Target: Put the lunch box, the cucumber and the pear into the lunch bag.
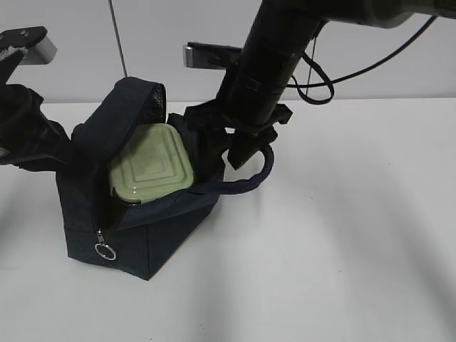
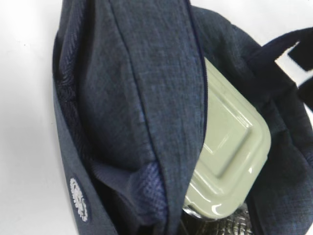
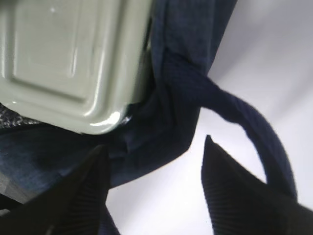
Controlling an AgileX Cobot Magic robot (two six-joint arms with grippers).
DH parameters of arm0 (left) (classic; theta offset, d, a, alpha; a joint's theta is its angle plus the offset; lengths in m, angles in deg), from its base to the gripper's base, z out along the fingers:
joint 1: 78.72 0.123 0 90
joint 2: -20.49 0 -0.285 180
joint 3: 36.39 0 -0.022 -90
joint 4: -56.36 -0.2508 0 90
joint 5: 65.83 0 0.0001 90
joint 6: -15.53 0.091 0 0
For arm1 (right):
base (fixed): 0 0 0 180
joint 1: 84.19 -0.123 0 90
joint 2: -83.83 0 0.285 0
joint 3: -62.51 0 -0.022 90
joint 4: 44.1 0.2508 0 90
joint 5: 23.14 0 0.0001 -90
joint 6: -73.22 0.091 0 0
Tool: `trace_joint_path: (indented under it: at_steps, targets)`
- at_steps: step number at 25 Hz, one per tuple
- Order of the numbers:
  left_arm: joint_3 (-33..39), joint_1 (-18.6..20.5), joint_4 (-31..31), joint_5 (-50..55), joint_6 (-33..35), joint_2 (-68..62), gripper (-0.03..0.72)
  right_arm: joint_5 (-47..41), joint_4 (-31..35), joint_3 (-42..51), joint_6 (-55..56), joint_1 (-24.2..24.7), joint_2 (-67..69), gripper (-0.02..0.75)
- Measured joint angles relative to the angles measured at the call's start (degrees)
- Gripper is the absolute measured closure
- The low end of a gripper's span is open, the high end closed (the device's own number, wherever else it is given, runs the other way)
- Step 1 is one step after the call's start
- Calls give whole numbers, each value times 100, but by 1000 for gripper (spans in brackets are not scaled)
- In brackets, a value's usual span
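White table (image 1: 342, 235) (wall (image 1: 164, 28) pale); left fingers pressed together, right fingers (image 3: 83, 196) spread.

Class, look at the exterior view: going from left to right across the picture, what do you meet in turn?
Left arm → metal ring pull of the lunch bag → lunch box sitting tilted in the bag's open top → right gripper at the bag's loop handle → bare white table.

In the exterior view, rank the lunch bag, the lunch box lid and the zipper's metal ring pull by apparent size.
1. lunch bag, largest by far
2. lunch box lid, only partly showing in the bag's opening
3. metal ring pull, smallest
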Motion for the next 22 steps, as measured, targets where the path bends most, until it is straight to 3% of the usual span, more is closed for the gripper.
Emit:
trace_joint_path:
  at_steps: [7,14,17,19,22]
  targets:
    - [0,0,0,0,0,0,687,71,38,331,-32,0,-30,274]
    - [0,0,0,-7,0,0,687,385,577,334,-219,0,230,293]
    - [0,0,-5,-7,0,0,687,535,612,343,-293,0,251,389]
    - [0,0,-5,-7,0,0,687,586,541,343,-333,0,251,616]
    - [0,0,-5,-7,0,0,687,606,482,343,-351,0,251,710]
